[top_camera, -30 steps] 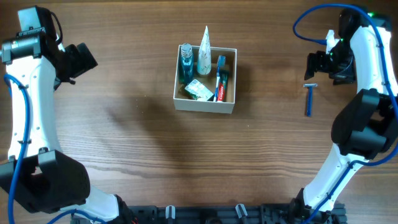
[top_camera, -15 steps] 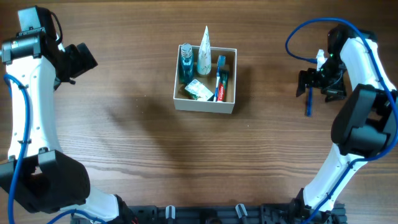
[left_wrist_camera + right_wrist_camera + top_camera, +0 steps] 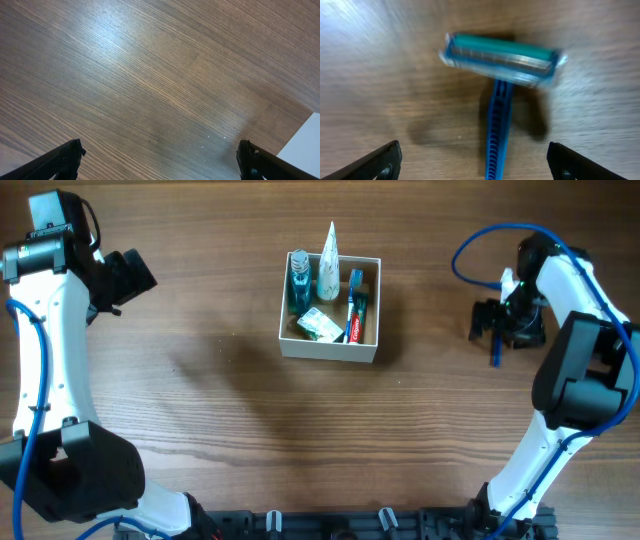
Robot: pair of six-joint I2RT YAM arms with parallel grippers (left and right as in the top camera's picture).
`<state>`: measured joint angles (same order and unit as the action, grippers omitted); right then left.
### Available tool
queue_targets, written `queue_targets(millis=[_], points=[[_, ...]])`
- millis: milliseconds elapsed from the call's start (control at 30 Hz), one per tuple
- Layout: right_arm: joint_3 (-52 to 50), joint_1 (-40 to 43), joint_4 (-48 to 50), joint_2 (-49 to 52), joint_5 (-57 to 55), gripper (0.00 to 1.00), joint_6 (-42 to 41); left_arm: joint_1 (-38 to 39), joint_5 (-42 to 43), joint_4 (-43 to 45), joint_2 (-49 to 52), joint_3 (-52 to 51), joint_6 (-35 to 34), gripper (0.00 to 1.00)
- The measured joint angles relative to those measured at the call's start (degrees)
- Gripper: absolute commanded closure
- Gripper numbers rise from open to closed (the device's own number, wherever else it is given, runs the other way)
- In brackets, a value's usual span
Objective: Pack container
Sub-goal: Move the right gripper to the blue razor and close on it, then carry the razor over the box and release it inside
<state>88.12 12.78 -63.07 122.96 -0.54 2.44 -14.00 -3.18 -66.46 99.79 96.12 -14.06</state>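
The container [image 3: 372, 352], a square white-walled box, sits at the table's centre and holds a blue bottle [image 3: 300, 280], a white cone-shaped tube [image 3: 329, 250], a toothbrush [image 3: 355, 285], a red toothpaste tube [image 3: 352, 320] and a small packet [image 3: 318, 325]. A blue razor [image 3: 499, 115] lies on the wood at the right, its handle end showing under the arm in the overhead view [image 3: 495, 358]. My right gripper [image 3: 475, 162] is open, its fingers on either side of the razor handle, just above it. My left gripper [image 3: 160, 160] is open and empty over bare wood at the far left.
A white container corner [image 3: 305, 145] shows at the left wrist view's right edge. The right arm's blue cable [image 3: 475, 245] loops above the razor. The left arm [image 3: 40, 330] runs down the left edge.
My right gripper has moved left and down onto the razor, now covering most of it in the overhead view. The left arm and the container have not moved.
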Motion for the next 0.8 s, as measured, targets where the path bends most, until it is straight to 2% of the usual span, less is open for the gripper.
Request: queue_targets(millis=[100,167,233,300,433,500,533,800], points=[[-1.16,0.00,0.46,0.00,-0.44,0.08,0.00,0.00,0.00,0.02,0.00,0.00,-0.02,0.00],[-1.16,0.00,0.61,0.00,-0.42,0.14,0.00,0.00,0.00,0.04,0.00,0.00,-0.02,0.00],[-1.16,0.00,0.87,0.00,-0.42,0.30,-0.17,0.00,0.00,0.02,0.00,0.00,-0.02,0.00],[-1.16,0.00,1.31,0.00,-0.35,0.54,-0.31,0.00,0.00,0.02,0.00,0.00,0.00,0.00],[-1.16,-0.17,1.81,0.00,0.07,0.82,-0.76,0.00,0.00,0.02,0.00,0.00,0.00,0.00],[-1.16,-0.28,1.86,0.00,0.28,0.93,-0.90,0.00,0.00,0.02,0.00,0.00,-0.02,0.00],[-1.16,-0.33,1.86,0.00,0.46,0.96,-1.22,0.00,0.00,0.02,0.00,0.00,0.00,0.00],[1.14,-0.31,-3.50,0.00,2.69,0.96,-2.14,0.00,0.00,0.02,0.00,0.00,0.00,0.00]])
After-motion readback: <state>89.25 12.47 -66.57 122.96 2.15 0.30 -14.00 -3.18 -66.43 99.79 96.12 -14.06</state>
